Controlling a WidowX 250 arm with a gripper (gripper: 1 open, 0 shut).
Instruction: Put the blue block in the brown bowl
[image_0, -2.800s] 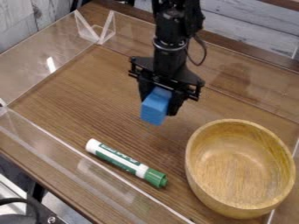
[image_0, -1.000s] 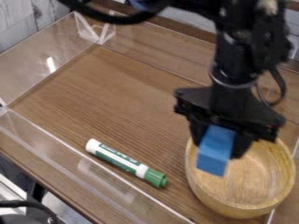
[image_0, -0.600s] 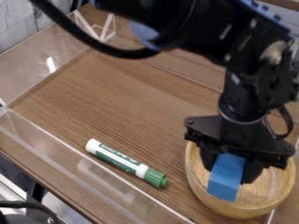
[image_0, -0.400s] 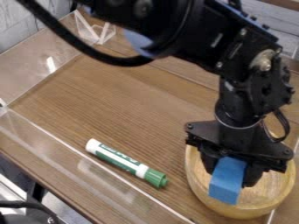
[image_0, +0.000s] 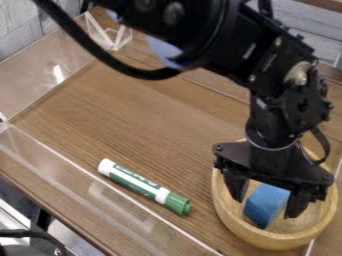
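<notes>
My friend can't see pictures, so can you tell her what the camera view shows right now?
A black robot gripper hangs open over a wooden bowl, with a blue block lying in the bowl between its fingers. A white-and-green marker lies to the left on the brown table.

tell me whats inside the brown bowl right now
The blue block sits inside the brown bowl, between the open end effector. The bowl's far side is hidden by the arm.

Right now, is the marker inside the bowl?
No, the marker lies on the table to the left of the bowl, apart from its rim.
</notes>
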